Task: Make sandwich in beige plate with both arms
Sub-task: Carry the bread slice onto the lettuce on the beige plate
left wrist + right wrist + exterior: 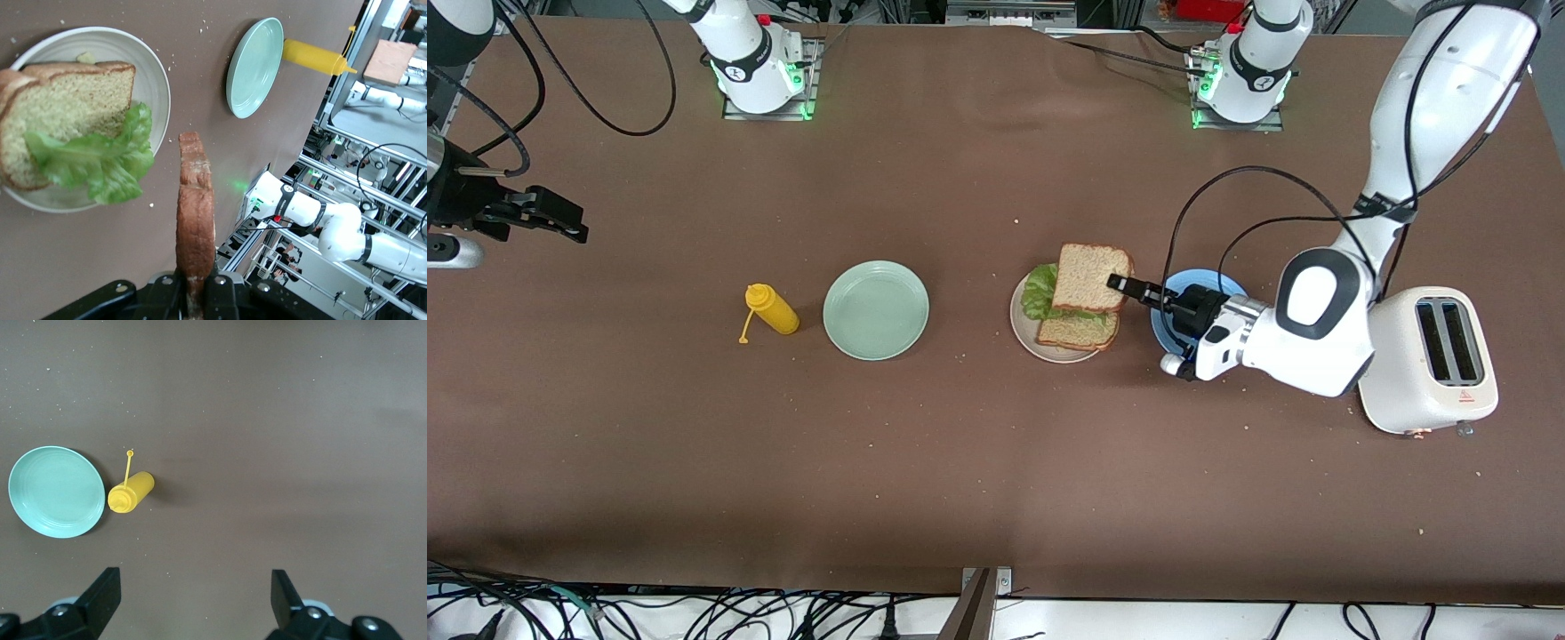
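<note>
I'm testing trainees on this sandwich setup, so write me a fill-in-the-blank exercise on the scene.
1. The left gripper is shut on a slice of ____, held over the beige plate.
2. On the bottom slice in that plate lies green ____.
3. The yellow bottle lies beside the ____ plate.
4. The right gripper waits with its fingers ____.

Missing words: bread; lettuce; mint-green; open

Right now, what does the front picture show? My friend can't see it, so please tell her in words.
The left gripper holds a bread slice over the beige plate, which already has bread and lettuce on it. A mint-green plate and a yellow bottle lie toward the right arm's end, a white toaster at the left arm's. The right gripper waits, open.
</note>
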Robot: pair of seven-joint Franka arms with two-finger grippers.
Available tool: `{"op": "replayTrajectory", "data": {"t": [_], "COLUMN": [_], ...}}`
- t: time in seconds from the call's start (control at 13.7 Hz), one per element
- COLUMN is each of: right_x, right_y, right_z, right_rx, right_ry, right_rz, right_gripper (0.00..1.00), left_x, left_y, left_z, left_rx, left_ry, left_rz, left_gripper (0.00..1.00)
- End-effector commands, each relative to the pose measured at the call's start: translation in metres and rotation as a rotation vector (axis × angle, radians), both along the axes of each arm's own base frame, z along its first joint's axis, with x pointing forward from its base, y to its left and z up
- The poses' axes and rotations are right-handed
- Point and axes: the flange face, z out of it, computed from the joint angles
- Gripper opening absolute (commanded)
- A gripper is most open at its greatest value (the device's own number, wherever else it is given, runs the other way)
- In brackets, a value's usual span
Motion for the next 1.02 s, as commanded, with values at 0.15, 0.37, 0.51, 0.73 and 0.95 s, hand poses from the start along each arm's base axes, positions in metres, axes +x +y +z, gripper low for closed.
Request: {"op": "replayTrajectory", "data": {"t": [0.15,0.37,0.51,0.73,0.95], "right_x": [-0.003,-0.003,-0.003,-0.003,-0.004], "right_y": [0.001,0.003,0.0,-0.001,-0.001], "right_z": [0.006,0.007,0.007,0.007,0.007], "right_rx": [0.017,0.019,0.021,0.02,0.02], "right_ry": [-0.007,-0.01,-0.01,-0.01,-0.011], "right_rz": [0.006,0.004,0.009,0.006,-0.003], "right_gripper": [1.0,1.0,1.0,1.0,1.0], "left_x": [0.001,-0.003,-0.006,-0.004,0.003], "left_y": [-0.01,-0.01,-0.012,-0.014,-0.004], "left_z": [-0.051,-0.068,-0.096,-0.098,-0.089], "left_rx": [-0.155,-0.194,-0.213,-0.205,-0.195], "left_ry": [-0.081,-0.1,-0.1,-0.113,-0.14], "left_rz": [-0.007,-0.024,-0.005,0.006,0.007], "left_gripper": [0.0,0.0,0.0,0.99,1.0]}}
